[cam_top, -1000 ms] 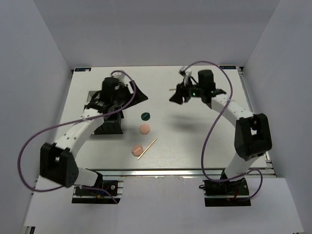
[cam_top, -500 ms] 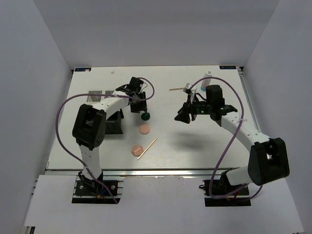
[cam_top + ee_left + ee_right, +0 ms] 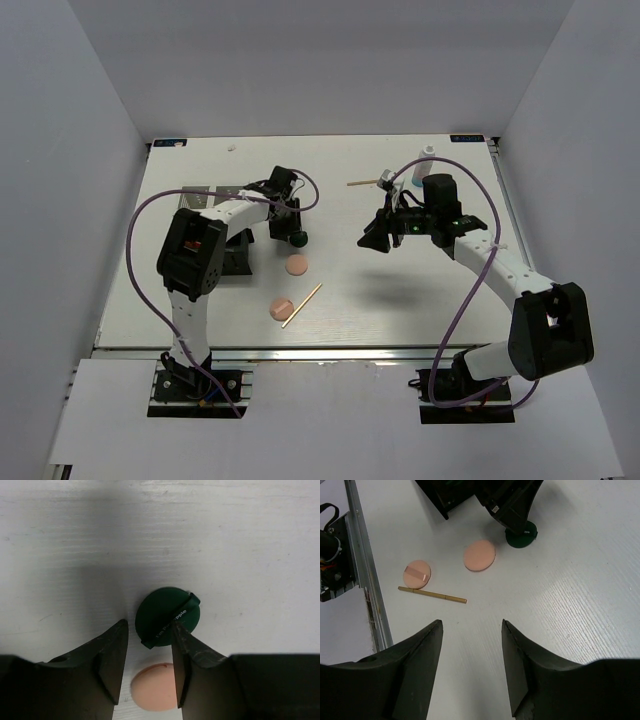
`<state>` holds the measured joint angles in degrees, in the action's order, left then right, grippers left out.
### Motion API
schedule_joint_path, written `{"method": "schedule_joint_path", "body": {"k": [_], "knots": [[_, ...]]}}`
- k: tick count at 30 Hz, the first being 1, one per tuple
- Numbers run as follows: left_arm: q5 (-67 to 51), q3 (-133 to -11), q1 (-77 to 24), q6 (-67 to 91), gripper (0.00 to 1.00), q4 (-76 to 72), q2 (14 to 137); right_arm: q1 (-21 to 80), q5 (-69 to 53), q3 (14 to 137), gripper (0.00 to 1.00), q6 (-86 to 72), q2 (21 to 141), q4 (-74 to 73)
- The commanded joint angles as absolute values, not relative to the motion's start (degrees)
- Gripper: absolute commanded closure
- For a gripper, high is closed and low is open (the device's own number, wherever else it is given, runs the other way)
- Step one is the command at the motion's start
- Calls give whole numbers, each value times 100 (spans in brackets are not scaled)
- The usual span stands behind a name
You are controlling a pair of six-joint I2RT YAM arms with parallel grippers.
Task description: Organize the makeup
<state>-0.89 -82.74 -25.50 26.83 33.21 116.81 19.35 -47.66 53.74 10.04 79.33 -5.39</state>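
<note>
Left gripper (image 3: 149, 630) stands half open, holding nothing, its fingertips at the dark green disc (image 3: 167, 612), round with a lettered strap across it, lying mid-table nearer the far edge.

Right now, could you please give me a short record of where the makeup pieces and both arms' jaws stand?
left jaws: open, low over the dark green disc, not closed on it
right jaws: open, empty, hovering above the table
plain peach disc: just nearer the bases than the green disc
strapped peach disc: nearer the bases again
wooden stick: lying beside the strapped peach disc
bottle: near the far edge, right side
</note>
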Motion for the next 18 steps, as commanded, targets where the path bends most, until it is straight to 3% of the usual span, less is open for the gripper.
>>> {"method": "schedule_joint_path", "body": {"k": [1, 5, 9, 13, 18], "knots": [[-290, -8148, -2637, 2628, 51, 3138, 11689, 1925, -4878, 5370, 44, 923, 7919, -290], [-281, -8033, -2672, 2707, 62, 3068, 11733, 1925, -4887, 5370, 44, 905, 7902, -290], [-246, -7928, -2681, 2751, 86, 2971, 11646, 1925, -4948, 5370, 44, 1019, 7893, -386], [-229, -7980, -2681, 2804, 100, 2813, 11391, 2003, -5562, 5335, 42, 1659, 7936, -720], [-79, -8401, -2681, 2857, 100, 2856, 10778, 2486, -5230, 5510, 42, 2804, 8288, -1661]]}}
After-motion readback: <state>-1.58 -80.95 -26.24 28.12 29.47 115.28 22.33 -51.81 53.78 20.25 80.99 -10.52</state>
